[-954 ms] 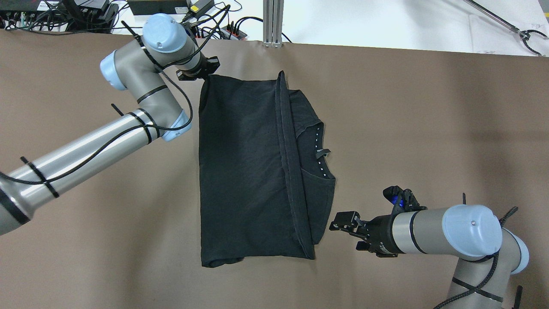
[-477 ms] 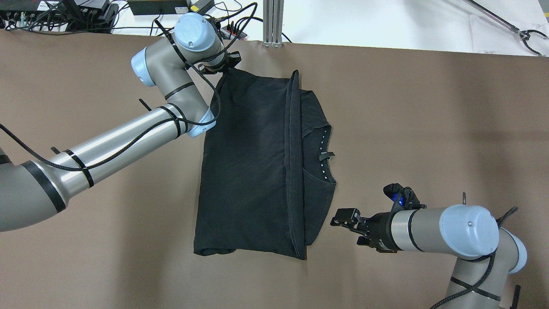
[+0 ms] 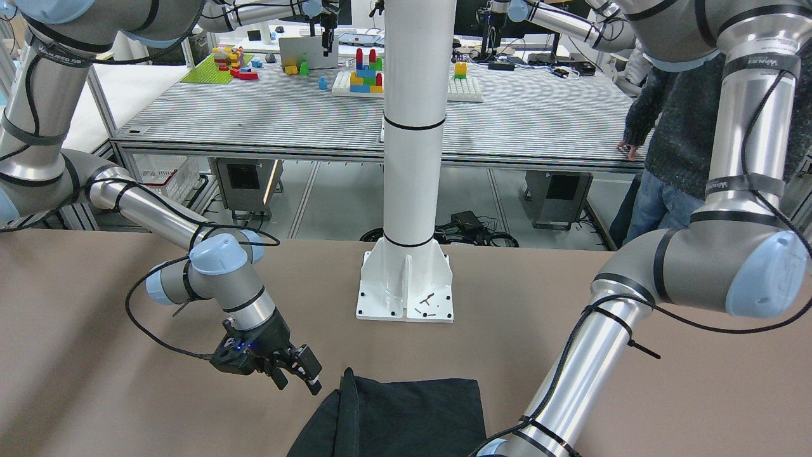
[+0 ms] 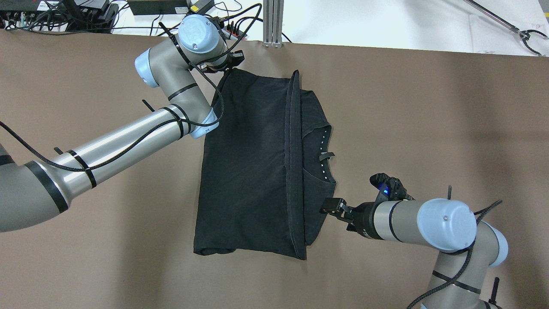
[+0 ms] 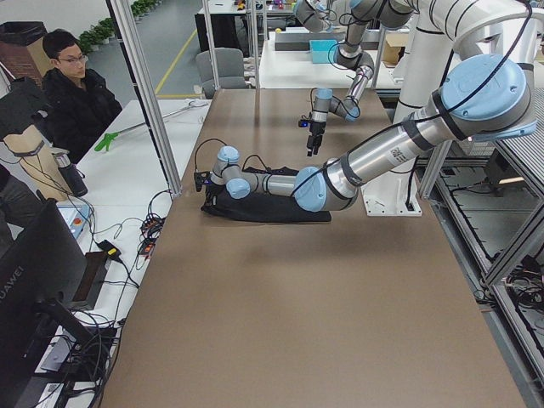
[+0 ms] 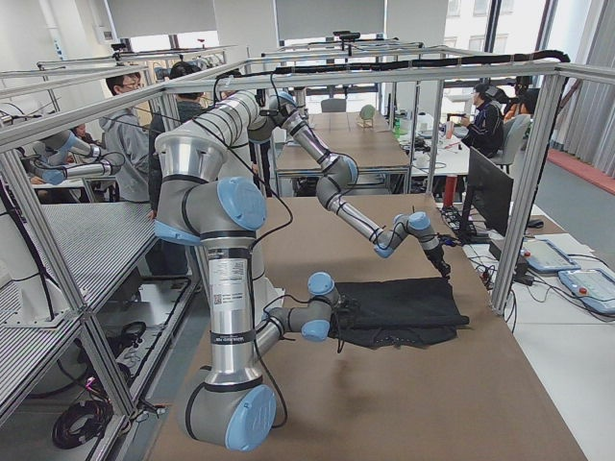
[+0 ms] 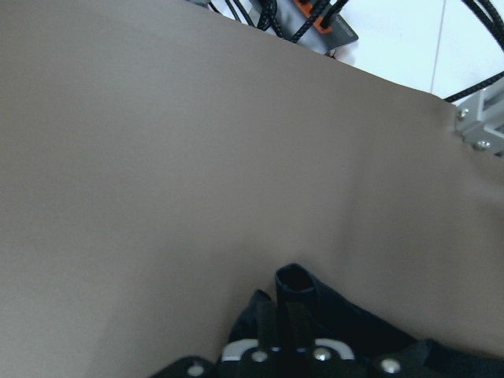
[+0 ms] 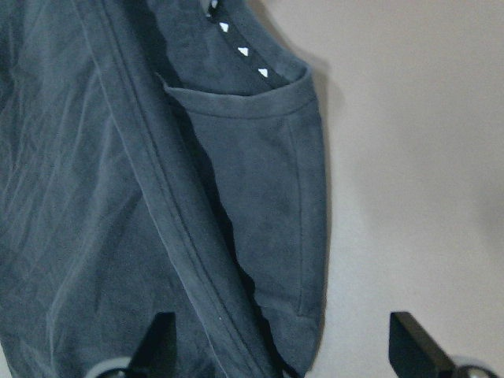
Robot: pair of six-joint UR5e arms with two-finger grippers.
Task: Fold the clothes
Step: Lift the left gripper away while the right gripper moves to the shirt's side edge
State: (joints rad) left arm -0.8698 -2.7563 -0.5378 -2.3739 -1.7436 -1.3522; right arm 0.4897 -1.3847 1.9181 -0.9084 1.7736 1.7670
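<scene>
The black clothes lie folded on the brown table, with a hemmed fold ridge running front to back and a collar with white marks on their right part. My left gripper is shut on their far left corner; the left wrist view shows the pinched fabric between the fingers. My right gripper is open, low at the clothes' near right edge. In the right wrist view the clothes fill the left side, between the spread fingers. The front-facing view shows the right gripper beside the clothes.
The white pillar stands on its base plate at the robot's side of the table. An aluminium post and cables sit past the table's far edge. People stand by other benches in the side views.
My left gripper has pulled the far left corner of the clothes to the right and a little farther away. My right gripper has moved a little farther away along the clothes' right edge.
</scene>
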